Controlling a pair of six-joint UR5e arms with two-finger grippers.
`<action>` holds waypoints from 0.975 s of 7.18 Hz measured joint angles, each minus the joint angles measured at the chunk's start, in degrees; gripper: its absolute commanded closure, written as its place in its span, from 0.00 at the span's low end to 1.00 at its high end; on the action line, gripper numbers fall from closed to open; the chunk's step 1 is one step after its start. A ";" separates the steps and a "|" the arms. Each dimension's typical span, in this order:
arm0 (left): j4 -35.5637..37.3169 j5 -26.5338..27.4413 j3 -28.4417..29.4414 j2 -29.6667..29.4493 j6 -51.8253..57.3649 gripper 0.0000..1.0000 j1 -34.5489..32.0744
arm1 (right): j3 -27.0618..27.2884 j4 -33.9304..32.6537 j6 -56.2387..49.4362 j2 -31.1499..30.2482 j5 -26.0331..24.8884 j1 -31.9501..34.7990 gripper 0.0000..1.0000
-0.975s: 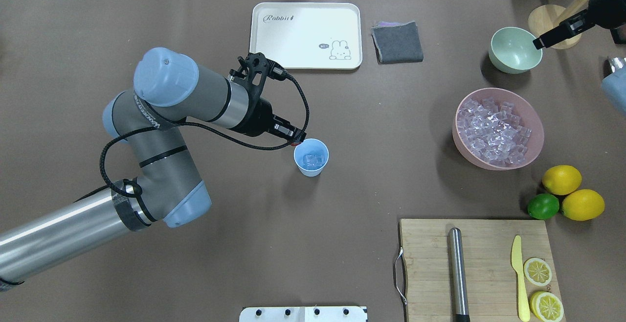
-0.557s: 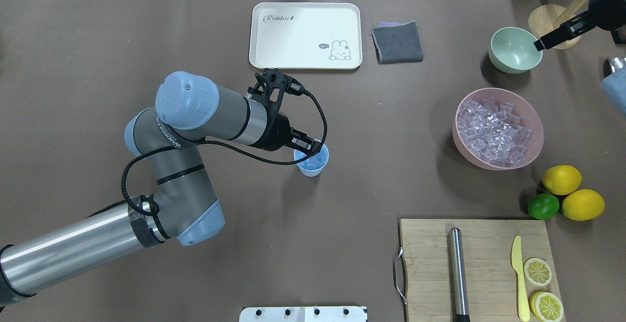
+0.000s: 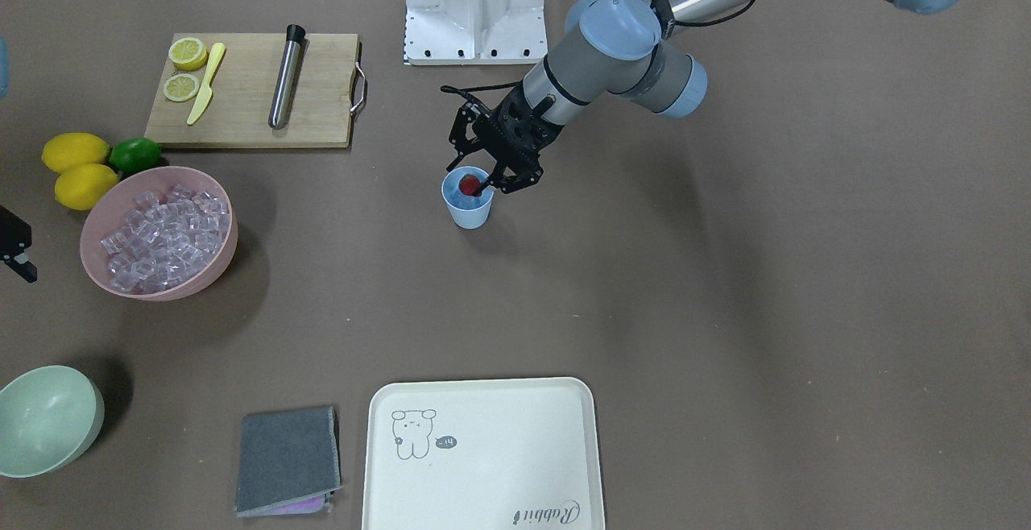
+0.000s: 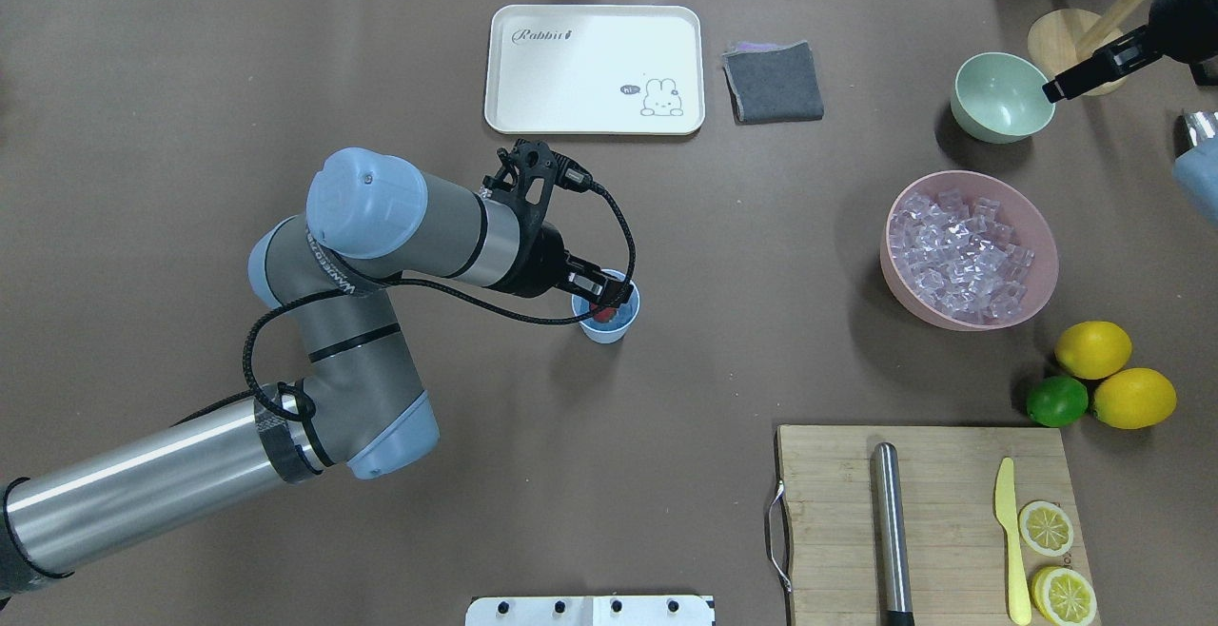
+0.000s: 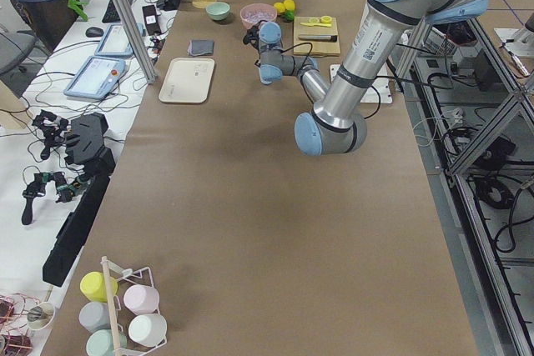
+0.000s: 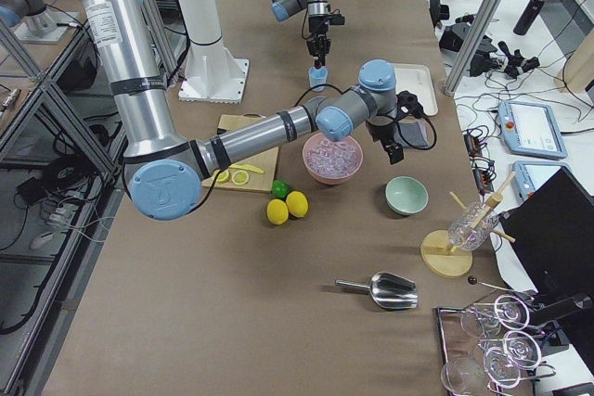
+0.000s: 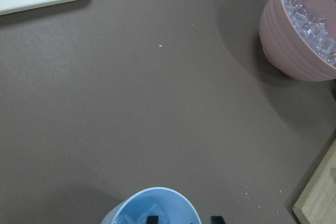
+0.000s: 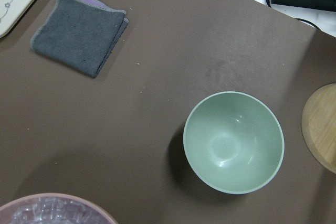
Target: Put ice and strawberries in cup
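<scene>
Left gripper (image 3: 474, 179): mine, tilted down at the cup's mouth, upper middle of the front-facing view.
Its hold: my fingertips (image 7: 216, 219) stand a little apart. The strawberry shows between them from the front, but whether they press on it I cannot tell.
Strawberry (image 3: 469, 184): red, sitting high in the cup's opening, tight against one of my fingertips.
Cup (image 3: 468, 214): light blue and upright on the brown table, at the very centre of the overhead view.
Ice (image 7: 131, 217): a few clear cubes inside the cup, at the bottom edge of my left wrist view. Many more fill the pink bowl (image 3: 203, 274) at the left of the front-facing view.
Right gripper (image 4: 1054, 89): mine, upper right of the overhead view, held well above the table. I cannot tell how its fingers stand.
Tray (image 4: 571, 74): white, top centre of the overhead view, with a grey cloth (image 4: 773, 82) just to its right.
Cutting board (image 4: 828, 512): lower right of the overhead view.
</scene>
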 measured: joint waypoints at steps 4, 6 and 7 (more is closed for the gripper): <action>-0.07 -0.07 -0.24 0.02 0.10 0.03 -1.21 | -0.04 -0.23 -0.11 -0.14 1.20 0.69 0.00; 0.93 -5.45 -0.41 0.22 0.23 0.03 -7.03 | -0.39 -0.82 -0.53 -0.97 3.05 2.22 0.00; 2.28 -10.48 -0.36 0.32 0.85 0.03 -11.20 | -0.52 -1.52 -0.60 -1.48 3.90 2.86 0.00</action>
